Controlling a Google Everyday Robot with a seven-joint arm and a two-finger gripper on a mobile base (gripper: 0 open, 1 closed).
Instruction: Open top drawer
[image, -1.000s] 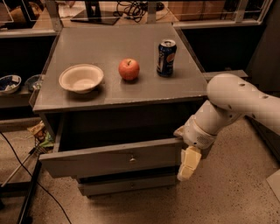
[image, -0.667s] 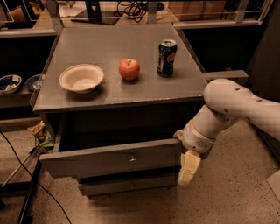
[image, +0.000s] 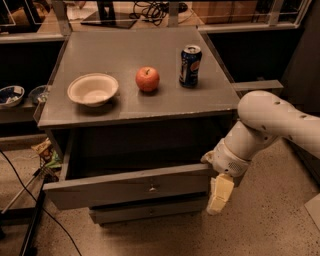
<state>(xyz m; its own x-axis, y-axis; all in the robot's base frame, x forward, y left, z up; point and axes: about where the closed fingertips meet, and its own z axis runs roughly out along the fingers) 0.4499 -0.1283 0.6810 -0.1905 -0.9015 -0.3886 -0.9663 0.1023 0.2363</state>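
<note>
Camera view: top drawer (image: 125, 189) stands pulled out beneath the counter (image: 125, 50), interior dark. Tool (image: 220, 194) hangs at the drawer front's right end, pointing down; wide open.

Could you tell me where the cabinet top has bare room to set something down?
The cabinet top is bare behind the bowl, apple and soda can, and at its front right corner; their row is crowded. The gripper hangs by the top drawer's right end.
</note>
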